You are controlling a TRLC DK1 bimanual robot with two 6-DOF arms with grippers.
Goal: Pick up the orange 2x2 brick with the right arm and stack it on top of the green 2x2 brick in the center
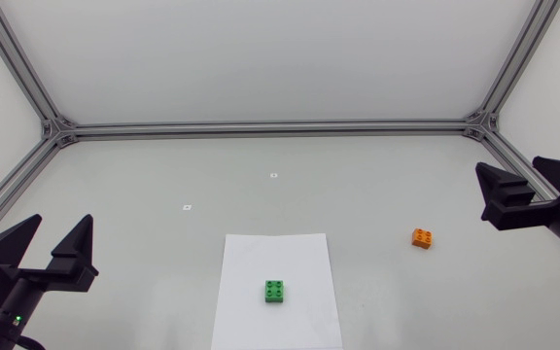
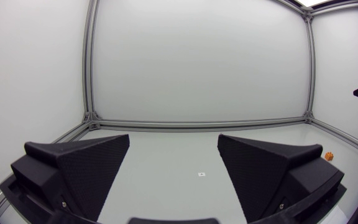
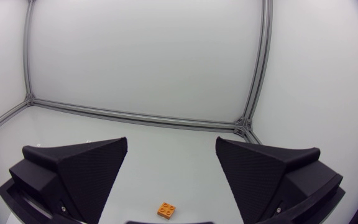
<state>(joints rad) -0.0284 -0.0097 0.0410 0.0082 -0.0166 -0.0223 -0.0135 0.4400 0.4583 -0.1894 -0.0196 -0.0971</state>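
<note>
The small orange 2x2 plastic brick is lying untouched, well apart from the green 2x2 plastic brick on the white paper sheet, while the black right gripper and left gripper are hanging with jaws spread and empty, leaving grasping and stacking outstanding.

Two bricks, one sheet, an arm at each side.
The sheet of paper lies on the table. The first brick sits on the sheet. The second brick sits off the sheet, to its right and a bit further back. The left gripper is well left of the sheet. The right gripper is well right of it, past the second brick. Two tiny marks lie behind the sheet.
</note>
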